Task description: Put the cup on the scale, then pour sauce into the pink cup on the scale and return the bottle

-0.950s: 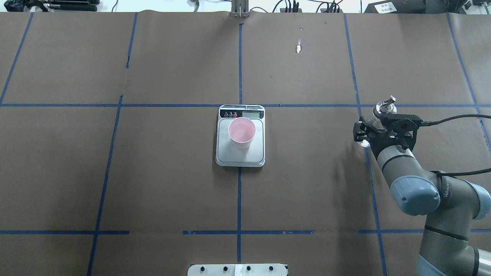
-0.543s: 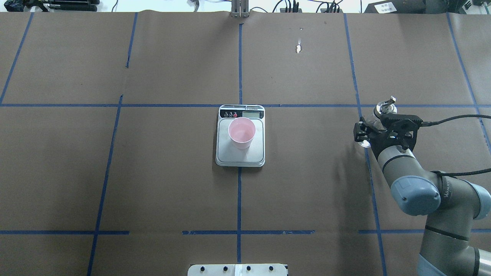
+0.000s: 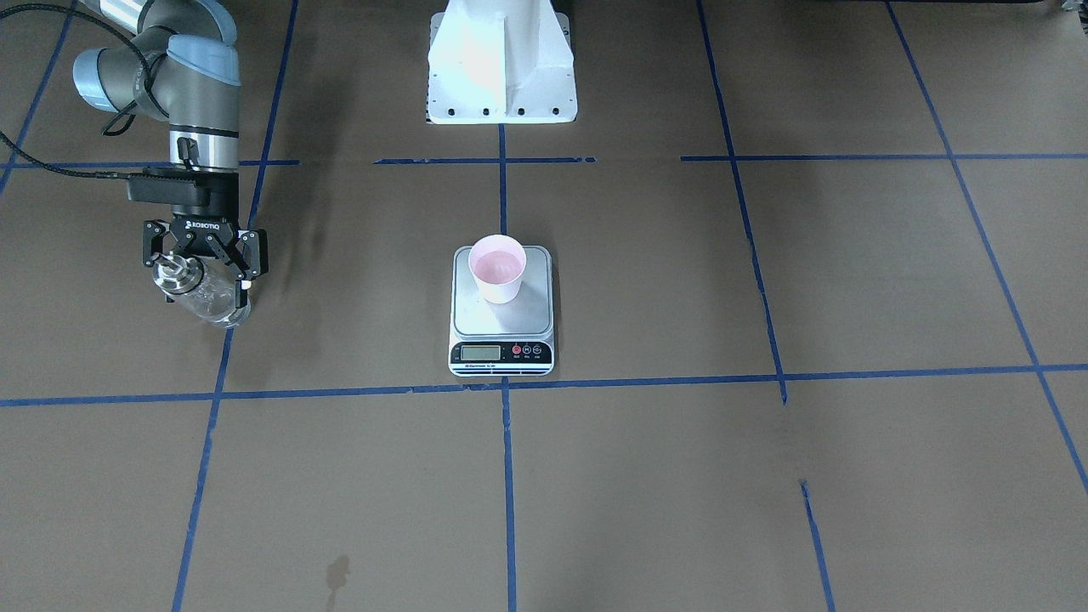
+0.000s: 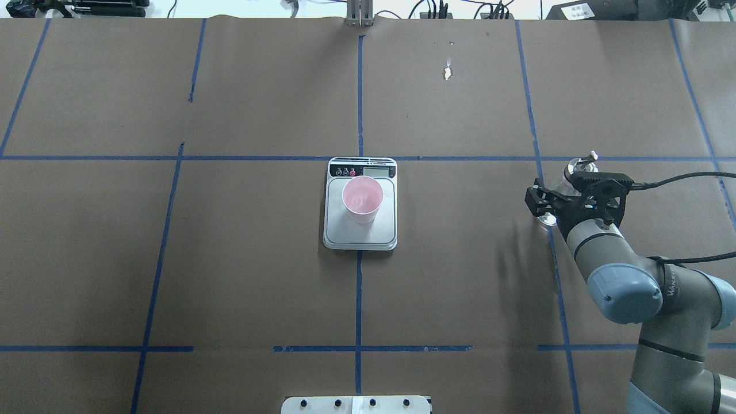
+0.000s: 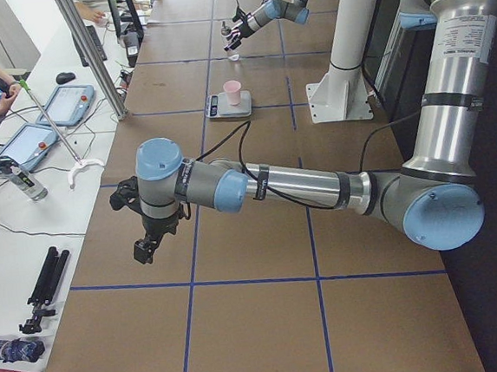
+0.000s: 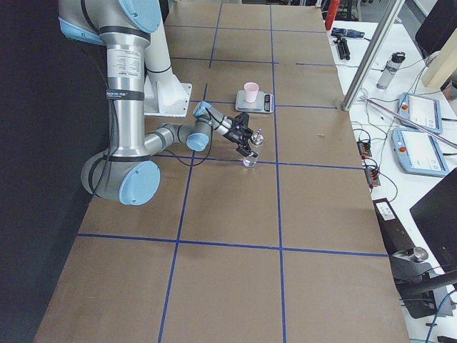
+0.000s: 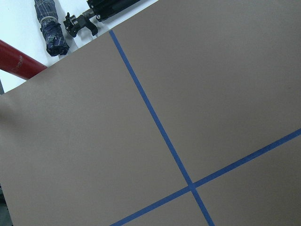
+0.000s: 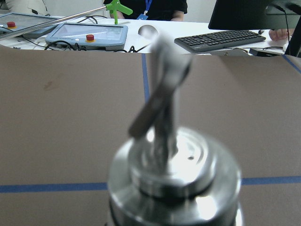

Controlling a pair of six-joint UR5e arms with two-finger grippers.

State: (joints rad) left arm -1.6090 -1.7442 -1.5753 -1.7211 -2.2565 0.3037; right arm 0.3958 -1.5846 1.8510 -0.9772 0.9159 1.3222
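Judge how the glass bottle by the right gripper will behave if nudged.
The bottle is clear glass: probably rigid, slick, breakable. Tall, narrow, metal collar on top, so it may tip if the right gripper bumps it. Being cylindrical, it would likely roll once down.

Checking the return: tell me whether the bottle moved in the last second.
Yes, slightly: overhead, the bottle has its spout tip nearer the robot, now at the blue tape line.
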